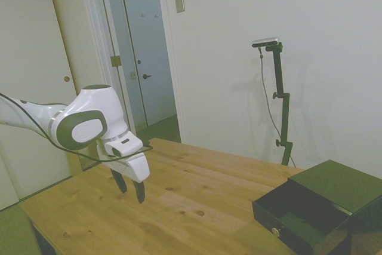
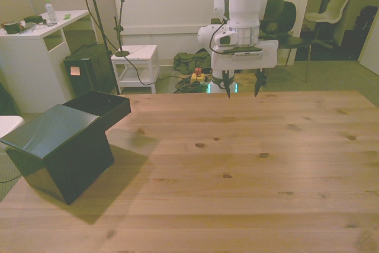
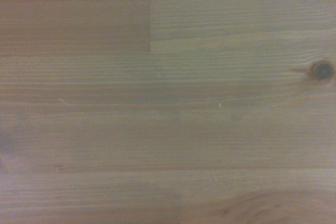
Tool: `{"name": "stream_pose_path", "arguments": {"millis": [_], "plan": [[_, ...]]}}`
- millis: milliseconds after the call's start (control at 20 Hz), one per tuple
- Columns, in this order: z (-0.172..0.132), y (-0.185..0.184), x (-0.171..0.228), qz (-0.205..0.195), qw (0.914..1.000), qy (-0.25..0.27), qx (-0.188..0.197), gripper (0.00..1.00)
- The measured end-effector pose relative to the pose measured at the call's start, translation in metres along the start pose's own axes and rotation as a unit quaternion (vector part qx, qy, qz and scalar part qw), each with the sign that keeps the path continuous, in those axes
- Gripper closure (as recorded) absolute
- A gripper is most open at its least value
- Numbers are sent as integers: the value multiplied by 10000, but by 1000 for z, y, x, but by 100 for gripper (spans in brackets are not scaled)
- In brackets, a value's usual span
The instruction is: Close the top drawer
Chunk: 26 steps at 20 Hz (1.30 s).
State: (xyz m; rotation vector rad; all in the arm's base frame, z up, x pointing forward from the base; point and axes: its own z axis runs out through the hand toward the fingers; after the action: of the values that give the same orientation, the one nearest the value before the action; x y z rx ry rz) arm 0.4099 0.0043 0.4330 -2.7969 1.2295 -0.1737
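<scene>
Item: small black chest (image 2: 56, 146), standing at the wooden table's (image 2: 237, 164) corner on the front view's left, well apart from the arm. Its top drawer (image 1: 301, 216) is pulled out, its inside open to view; one small round brass knob (image 1: 276, 231) shows on its front panel in the side view. In the front view the drawer (image 2: 100, 106) juts from the chest toward the table's far edge. Item: white arm, reaching over the far part of the table. Its gripper (image 2: 243, 84) hangs pointing down above bare wood near the far edge, holding nothing, its two dark fingers (image 2: 227, 82) plainly apart. In the side view the gripper (image 1: 130, 187) hovers above the tabletop. The wrist view shows only plain wood grain with two dark knots (image 3: 321, 70).
</scene>
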Motion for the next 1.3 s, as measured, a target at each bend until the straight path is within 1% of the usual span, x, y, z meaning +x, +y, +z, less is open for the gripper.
{"name": "stream_pose_path", "arguments": {"millis": [100,150,250,350,550,750,1000,1300], "plan": [[1,0,0,-28,10000,11,-34,0],[0,2,3,33,10000,12,-21,0],[-3,12,18,284,9996,38,33,0],[-5,30,42,693,9976,64,64,0],[-4,70,92,1475,9890,126,54,0],[-1,110,134,2017,9792,201,32,0],[-7,154,190,2565,9659,340,12,0],[-12,193,249,2941,9545,490,-68,0]]}}
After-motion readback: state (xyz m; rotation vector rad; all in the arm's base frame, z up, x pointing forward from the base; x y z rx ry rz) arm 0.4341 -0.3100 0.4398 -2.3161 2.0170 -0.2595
